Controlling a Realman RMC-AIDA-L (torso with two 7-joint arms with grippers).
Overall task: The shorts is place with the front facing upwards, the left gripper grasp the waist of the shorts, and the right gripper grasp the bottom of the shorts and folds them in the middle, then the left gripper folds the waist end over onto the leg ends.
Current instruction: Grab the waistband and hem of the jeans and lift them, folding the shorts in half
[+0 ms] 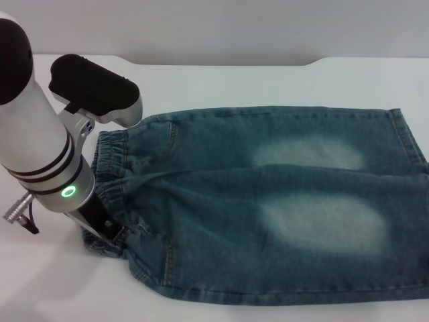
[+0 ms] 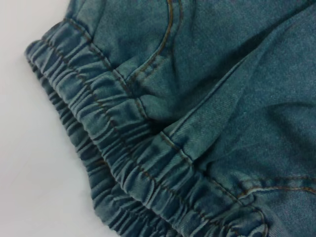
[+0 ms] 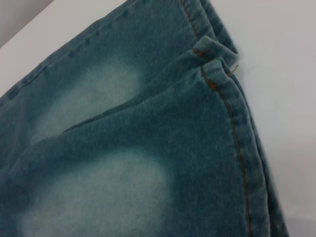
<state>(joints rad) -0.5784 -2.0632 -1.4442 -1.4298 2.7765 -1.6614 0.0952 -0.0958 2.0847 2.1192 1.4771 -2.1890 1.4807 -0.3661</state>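
Note:
The blue denim shorts [image 1: 268, 215] lie flat on the white table, spread out with two pale faded patches facing up. The gathered waist of the shorts [image 1: 110, 157] points to the left and the leg ends [image 1: 409, 144] to the right. My left gripper [image 1: 107, 230] is down at the near corner of the waist, under the silver-white arm with its green light. The left wrist view is filled by the puckered waistband [image 2: 123, 163]. Two stitched leg hems [image 3: 232, 113] lie side by side in the right wrist view. The right gripper itself is out of view.
The white table [image 1: 234, 80] runs beyond the shorts to a far edge with a step near the back right. The left arm's black and white housing [image 1: 94, 90] hangs over the waist end. Bare table surface [image 2: 29, 163] borders the waistband.

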